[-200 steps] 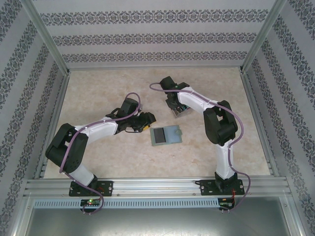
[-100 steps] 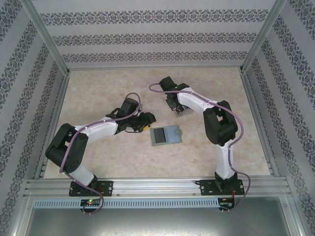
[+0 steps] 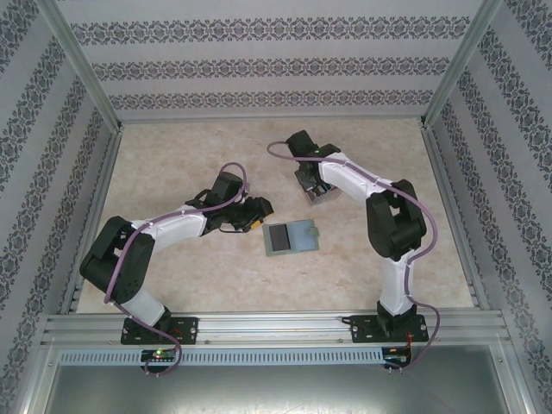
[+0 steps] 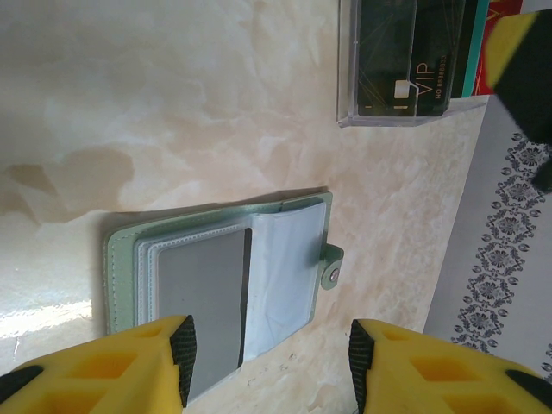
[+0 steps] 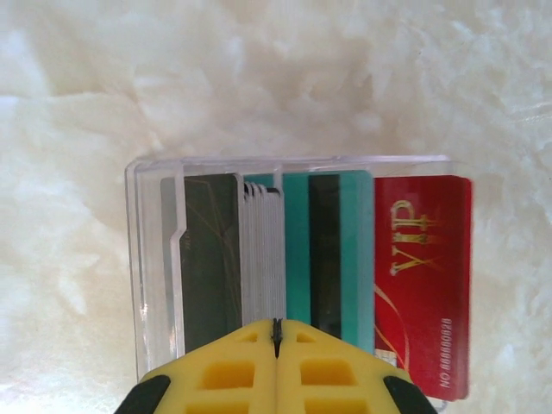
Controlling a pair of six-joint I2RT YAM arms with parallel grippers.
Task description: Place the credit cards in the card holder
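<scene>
**Risk of an empty or doubled pick at the tray**

The right gripper (image 5: 276,332) hangs over the clear tray (image 5: 138,259). Its yellow fingers are pressed fully together above the white edges of stacked cards between the dark grey card (image 5: 211,259) and the teal card (image 5: 345,250). The red card (image 5: 423,276) stands at one end of the tray. Whether a card edge is pinched in that seam cannot be told. If nothing is caught, a lift would come away empty. If the pinch took part of the light tray, it could rise or tip and spill the cards. Cards standing this close may also drag a neighbour out.

The card holder (image 3: 291,237) lies open and flat on the table (image 3: 172,155), nearer than the tray and slightly to its left, apart from it. The left gripper (image 4: 272,362) hovers over the holder's left edge with its jaws about half apart, holding nothing; no contact is visible. Unpinned, the holder would likely slide or fold when a card is pushed at its clear sleeve. The snap tab (image 4: 330,263) could also snag a corner.
</scene>
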